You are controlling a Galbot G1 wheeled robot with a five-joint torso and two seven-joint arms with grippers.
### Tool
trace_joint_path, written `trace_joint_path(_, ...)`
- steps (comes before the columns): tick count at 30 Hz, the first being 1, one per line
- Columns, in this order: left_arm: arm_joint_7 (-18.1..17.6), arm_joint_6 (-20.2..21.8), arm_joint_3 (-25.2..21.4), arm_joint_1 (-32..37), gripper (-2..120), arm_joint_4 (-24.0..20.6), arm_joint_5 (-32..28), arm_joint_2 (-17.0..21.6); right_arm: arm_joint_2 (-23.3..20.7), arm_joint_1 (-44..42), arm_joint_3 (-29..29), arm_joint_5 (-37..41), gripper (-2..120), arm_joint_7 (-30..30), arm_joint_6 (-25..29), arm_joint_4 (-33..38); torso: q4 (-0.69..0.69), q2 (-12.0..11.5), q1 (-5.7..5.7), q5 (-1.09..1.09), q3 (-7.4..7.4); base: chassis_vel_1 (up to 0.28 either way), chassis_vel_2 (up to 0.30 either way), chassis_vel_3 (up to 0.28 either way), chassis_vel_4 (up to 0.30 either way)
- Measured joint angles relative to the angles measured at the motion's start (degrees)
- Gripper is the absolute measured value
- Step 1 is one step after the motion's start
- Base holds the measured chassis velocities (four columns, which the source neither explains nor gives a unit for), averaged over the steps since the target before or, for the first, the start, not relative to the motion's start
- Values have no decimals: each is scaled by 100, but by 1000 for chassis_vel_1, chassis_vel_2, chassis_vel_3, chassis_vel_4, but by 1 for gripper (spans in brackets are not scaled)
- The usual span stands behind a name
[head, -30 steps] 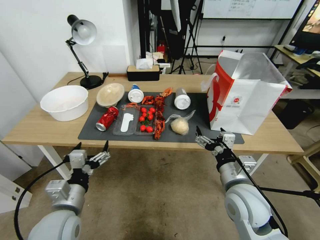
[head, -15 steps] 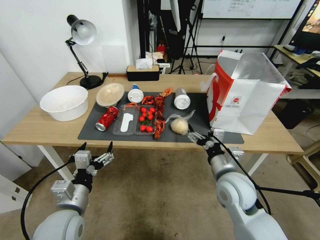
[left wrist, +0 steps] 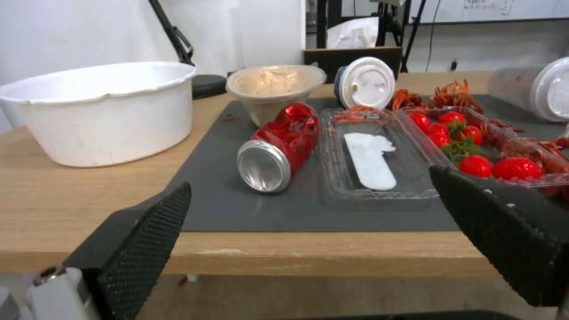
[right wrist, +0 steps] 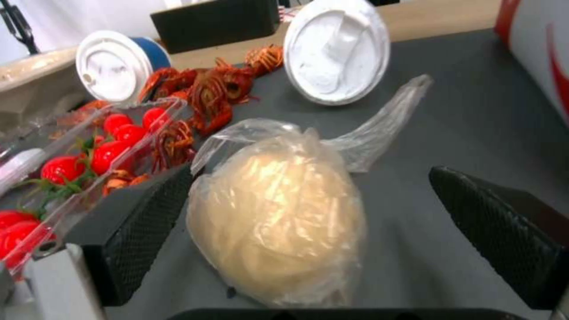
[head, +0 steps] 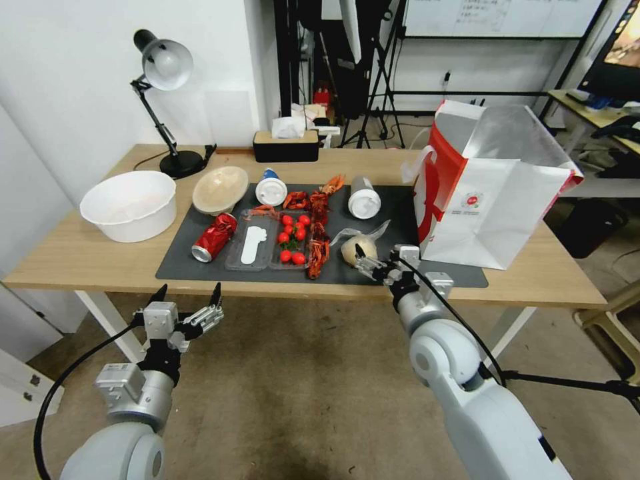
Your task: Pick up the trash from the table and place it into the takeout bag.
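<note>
Takeout bag stands right of the mat bearing the trash.

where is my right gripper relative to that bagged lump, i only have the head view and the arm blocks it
Observer: In the right wrist view the right gripper is open, fingers either side of the clear plastic bag.
Operator: touching it?
Observer: One finger looks against the plastic; the other stands apart.
Operator: left arm?
Observer: The left gripper is open before the table edge, facing the crushed red soda can.
</note>
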Motion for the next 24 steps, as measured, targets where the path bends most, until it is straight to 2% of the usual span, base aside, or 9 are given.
trace_joint_path(6,-1,-37,-12,14,100,0,22,-13,-26,310,-252,44,97,104,-42,-305,0,0,0,0,0,0,0,0,0)
trace_joint_path(8,-3,-74,-17,21,100,0,37,-23,-14,433,-370,51,87,155,-67,-418,0,0,0,0,0,0,0,0,0)
trace_joint_path(9,-3,-74,-17,21,100,0,37,-23,-14,433,-370,51,87,155,-67,-418,0,0,0,0,0,0,0,0,0)
trace_joint_path(12,-11,-138,-27,25,100,14,55,-36,45,541,-518,53,72,232,-127,-517,0,0,0,0,0,0,0,0,0)
trace_joint_path(16,-17,-178,-34,28,100,32,60,-38,78,579,-564,53,63,290,-174,-560,1,0,0,1,0,0,0,0,0)
trace_joint_path(19,-24,-242,-43,30,100,65,73,-38,127,611,-607,46,47,462,-384,-581,0,0,0,0,0,0,0,0,0)
trace_joint_path(20,-24,-242,-43,30,100,65,73,-38,127,611,-607,46,47,462,-384,-581,0,0,0,0,0,0,0,0,0)
trace_joint_path(22,-26,-277,-44,36,100,84,89,-41,139,631,-638,23,36,529,-475,-603,0,0,0,0,-1,0,0,0,0)
trace_joint_path(24,-27,-293,-44,39,100,90,93,-41,143,639,-650,19,32,550,-496,-609,1,0,0,0,0,0,0,0,0)
